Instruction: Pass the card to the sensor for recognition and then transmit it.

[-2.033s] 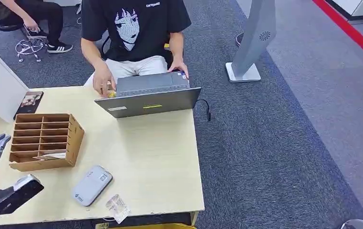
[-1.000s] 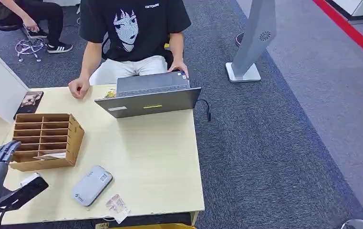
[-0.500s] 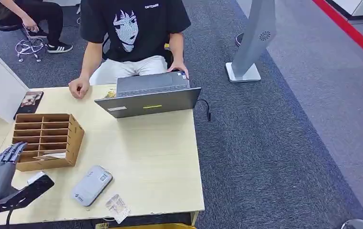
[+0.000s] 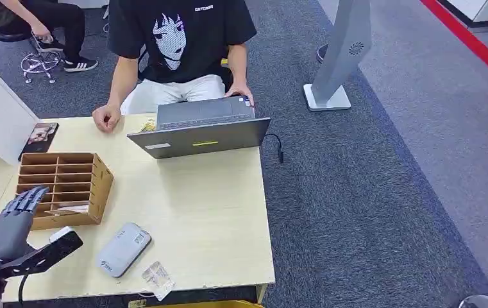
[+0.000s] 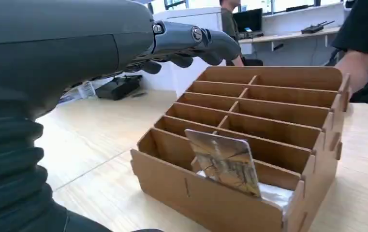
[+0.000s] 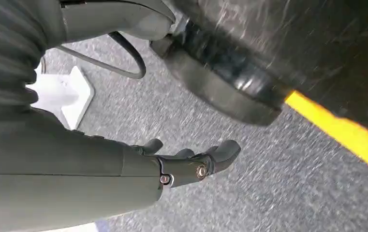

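Reaching: left hand (image 4: 10,224) hovers beside the rack (image 4: 97,183), fingers spread, holding nothing.
Rack: just ahead of the fingertips, its near slot closest to them.
Reader (image 4: 122,249): off to the fingers' right, apart from the rack.
Card (image 5: 225,162): stands tilted in the near slot, ahead of the fingers, long axis across the slot.
Nearer hand: left, by my judgement; right hand (image 6: 191,162) hangs over the floor, fingers loosely open.

Card (image 5: 225,162) with printed face, tilted upright in front compartment of wooden organiser (image 5: 269,145); grey sensor (image 4: 123,249) flat on table, nearby
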Motion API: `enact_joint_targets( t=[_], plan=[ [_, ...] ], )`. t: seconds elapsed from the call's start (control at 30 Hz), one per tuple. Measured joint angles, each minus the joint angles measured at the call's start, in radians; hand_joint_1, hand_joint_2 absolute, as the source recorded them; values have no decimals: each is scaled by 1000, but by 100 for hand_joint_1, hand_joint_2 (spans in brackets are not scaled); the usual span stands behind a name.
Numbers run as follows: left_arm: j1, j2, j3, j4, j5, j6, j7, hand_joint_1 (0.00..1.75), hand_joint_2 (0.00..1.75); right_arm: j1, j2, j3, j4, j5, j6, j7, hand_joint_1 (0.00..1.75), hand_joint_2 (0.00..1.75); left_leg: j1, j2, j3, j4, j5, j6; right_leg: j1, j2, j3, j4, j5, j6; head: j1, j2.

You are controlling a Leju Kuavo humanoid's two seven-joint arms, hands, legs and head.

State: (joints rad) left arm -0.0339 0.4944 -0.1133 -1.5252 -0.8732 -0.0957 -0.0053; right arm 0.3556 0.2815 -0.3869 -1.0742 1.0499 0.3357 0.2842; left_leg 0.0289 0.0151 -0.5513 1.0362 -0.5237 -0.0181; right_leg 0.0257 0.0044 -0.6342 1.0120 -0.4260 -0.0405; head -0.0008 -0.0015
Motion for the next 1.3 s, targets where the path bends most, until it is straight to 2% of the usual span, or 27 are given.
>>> enact_joint_targets(
  t=[0.23,0.53,0.73,1.07,1.17,1.3],
  plan=[
    [-100,13,-89,39,-22,-19,0,0,175,-6,-34,78,28,-76,0,29,0,175,0,0,0,0,0,0,0,0,0,0,1,0,0,0],
    [-183,13,-171,76,-24,-21,0,0,175,-14,-81,171,51,-183,0,65,0,175,0,0,0,0,0,0,0,0,0,0,1,0,0,0],
    [-196,15,-190,89,-24,-21,0,0,175,-15,-104,217,54,-206,0,74,0,175,0,0,0,0,0,0,0,0,0,0,1,0,0,0],
    [-197,20,-199,99,-21,-21,0,0,175,-16,-119,243,58,-222,-22,82,0,175,0,1,0,0,0,0,0,0,0,0,1,0,0,0],
    [-197,31,-199,99,-16,-21,0,0,175,-16,-127,257,58,-251,-23,93,0,175,0,1,0,0,0,0,0,0,0,0,1,0,0,0],
    [-185,52,-199,97,6,-23,0,0,175,-9,-139,286,57,-284,-63,110,0,175,0,0,0,0,0,0,0,0,0,0,1,0,0,0]
  ],
)
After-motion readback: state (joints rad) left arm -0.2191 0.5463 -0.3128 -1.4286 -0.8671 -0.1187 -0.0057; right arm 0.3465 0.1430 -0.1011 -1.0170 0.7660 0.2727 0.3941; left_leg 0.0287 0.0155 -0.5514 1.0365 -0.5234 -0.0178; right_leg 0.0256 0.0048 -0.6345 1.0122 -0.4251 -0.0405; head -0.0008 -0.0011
